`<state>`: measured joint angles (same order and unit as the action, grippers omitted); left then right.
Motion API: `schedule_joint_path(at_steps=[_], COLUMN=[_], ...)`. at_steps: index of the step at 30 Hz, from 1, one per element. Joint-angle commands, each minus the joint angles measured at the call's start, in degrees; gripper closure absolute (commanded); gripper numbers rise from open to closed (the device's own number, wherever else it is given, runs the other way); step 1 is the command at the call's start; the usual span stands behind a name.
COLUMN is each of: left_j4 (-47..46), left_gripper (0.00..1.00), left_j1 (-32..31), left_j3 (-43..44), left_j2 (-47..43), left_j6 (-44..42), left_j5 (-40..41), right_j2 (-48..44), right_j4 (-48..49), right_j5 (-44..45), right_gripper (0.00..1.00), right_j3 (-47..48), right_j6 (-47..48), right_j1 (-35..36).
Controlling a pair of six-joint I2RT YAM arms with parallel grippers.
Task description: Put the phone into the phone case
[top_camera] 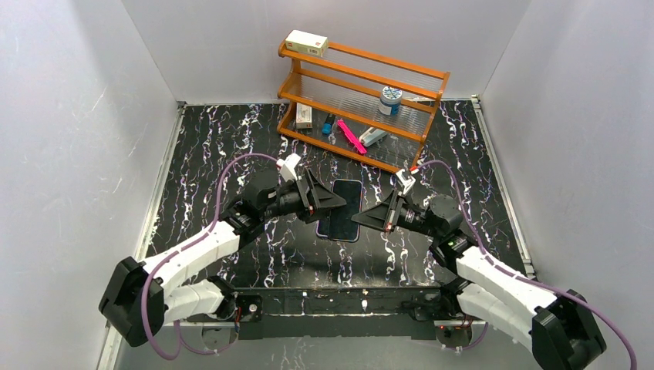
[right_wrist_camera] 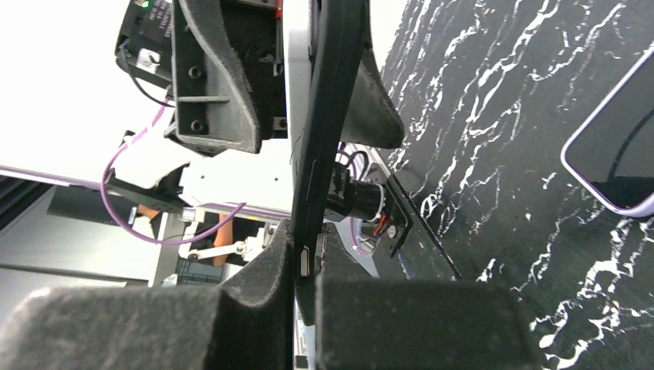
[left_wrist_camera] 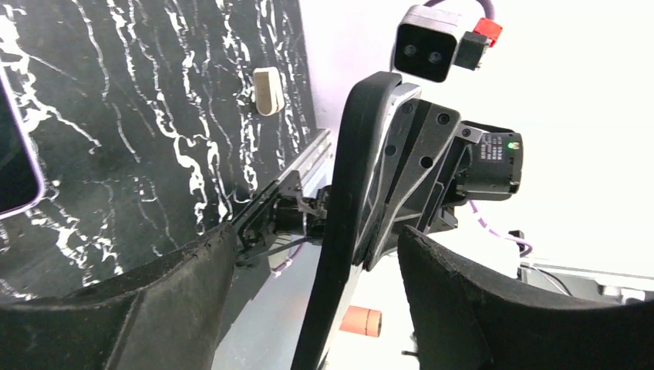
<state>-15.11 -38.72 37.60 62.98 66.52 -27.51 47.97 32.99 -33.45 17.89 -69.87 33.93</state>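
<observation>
The matte black phone case (right_wrist_camera: 332, 116) is held up flat between both grippers, above the table's middle. A thin pale-reflecting strip runs along it. My right gripper (right_wrist_camera: 305, 270) is shut on the case's near end, beside a small silver oval in its side. My left gripper (left_wrist_camera: 316, 239) is open, its fingers (left_wrist_camera: 463, 293) straddling the case (left_wrist_camera: 347, 177) without touching it. In the top view the left gripper (top_camera: 335, 202) and right gripper (top_camera: 369, 216) face each other.
A lavender-edged phone (top_camera: 339, 222) lies flat on the black marbled table under the grippers. It also shows in the right wrist view (right_wrist_camera: 617, 146) and the left wrist view (left_wrist_camera: 14, 154). A wooden rack (top_camera: 362, 100) with small items stands at the back. White walls enclose the table.
</observation>
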Motion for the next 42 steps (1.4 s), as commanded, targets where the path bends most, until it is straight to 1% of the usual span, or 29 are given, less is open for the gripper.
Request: schedule_joint_path(at_steps=[1, 4, 7, 9, 11, 12, 13, 14, 16, 17, 19, 21, 24, 28, 31, 35, 37, 38, 40, 42], left_j4=[-12.2, -14.1, -16.7, -19.1, -21.0, -22.1, -22.9, -23.5, -24.2, -24.5, -25.1, -25.4, -25.3, -25.5, -25.5, -24.9, -23.5, -20.7, -13.2, -8.8], left_gripper=[0.29, 0.42, 0.62, 0.76, 0.85, 0.90, 0.94, 0.96, 1.00, 1.00, 1.00, 1.00, 1.00, 1.00, 1.00, 1.00, 1.00, 1.00, 1.00, 1.00], left_j1=[0.3, 0.3, 0.4, 0.4, 0.4, 0.4, 0.4, 0.3, 0.3, 0.3, 0.3, 0.4, 0.3, 0.3, 0.3, 0.4, 0.3, 0.3, 0.3, 0.4], left_j3=[-1.9, -2.6, -3.8, -4.7, -5.5, -5.8, -5.9, -6.0, -6.0, -6.0, -6.0, -5.7, -5.5, -5.4, -5.6, -7.3, -7.9, -7.7, -6.0, -4.7], left_j2=[1.4, 1.7, 1.8, 1.8, 1.8, 1.9, 2.0, 2.0, 1.9, 1.8, 1.6, 1.4, 1.6, 2.5, 2.7, 2.2, 1.8, 1.5, 1.1, 0.5], left_j6=[6.3, 7.9, 9.5, 11.0, 12.3, 12.5, 12.6, 12.3, 11.6, 11.2, 10.2, 8.6, 6.2, 3.6, 1.0, -4.3, -8.2, -10.3, -16.0, -19.9], left_j5=[-4.2, -5.0, -5.5, -5.4, -4.9, -4.9, -4.8, -4.7, -4.3, -4.0, -3.6, -3.1, -2.1, -2.1, -2.0, -0.3, 0.1, 0.4, 0.8, 0.8], right_j2=[1.8, 3.0, 3.8, 4.5, 4.9, 5.0, 4.9, 5.0, 5.2, 5.4, 5.6, 5.5, 5.3, 5.2, 5.5, 5.6, 5.0, 4.8, 4.6, 4.6], right_j4=[14.8, 15.3, 14.4, 14.0, 13.5, 13.1, 12.7, 12.0, 10.8, 10.7, 10.4, 9.5, 9.6, 9.8, 9.0, 6.3, 5.3, 4.8, 3.1, 2.2], right_j5=[-3.1, -3.3, -3.2, -3.8, -4.4, -4.7, -5.1, -5.6, -7.4, -8.2, -9.7, -10.2, -10.6, -10.5, -10.3, -8.9, -7.7, -7.2, -6.7, -6.5], right_gripper=[0.99, 0.99, 0.98, 0.91, 0.80, 0.71, 0.67, 0.58, 0.48, 0.44, 0.40, 0.39, 0.40, 0.45, 0.59, 0.85, 0.95, 0.99, 0.99, 0.99], right_j3=[3.6, 3.7, 3.6, 3.6, 3.4, 3.1, 2.9, 2.6, 2.1, 1.8, 1.1, 0.7, 0.1, -0.3, -0.4, -0.2, -0.2, -0.2, 0.2, 0.5], right_j6=[-3.3, -3.4, -3.0, -3.0, -3.3, -3.4, -3.5, -3.5, -3.4, -3.3, -3.4, -3.5, -4.3, -5.5, -6.4, -8.1, -9.3, -9.7, -10.0, -9.6], right_j1=[0.2, 0.2, 0.2, 0.2, 0.2, 0.2, 0.2, 0.3, 0.2, 0.2, 0.2, 0.2, 0.2, 0.2, 0.2, 0.2, 0.2, 0.2, 0.2, 0.2])
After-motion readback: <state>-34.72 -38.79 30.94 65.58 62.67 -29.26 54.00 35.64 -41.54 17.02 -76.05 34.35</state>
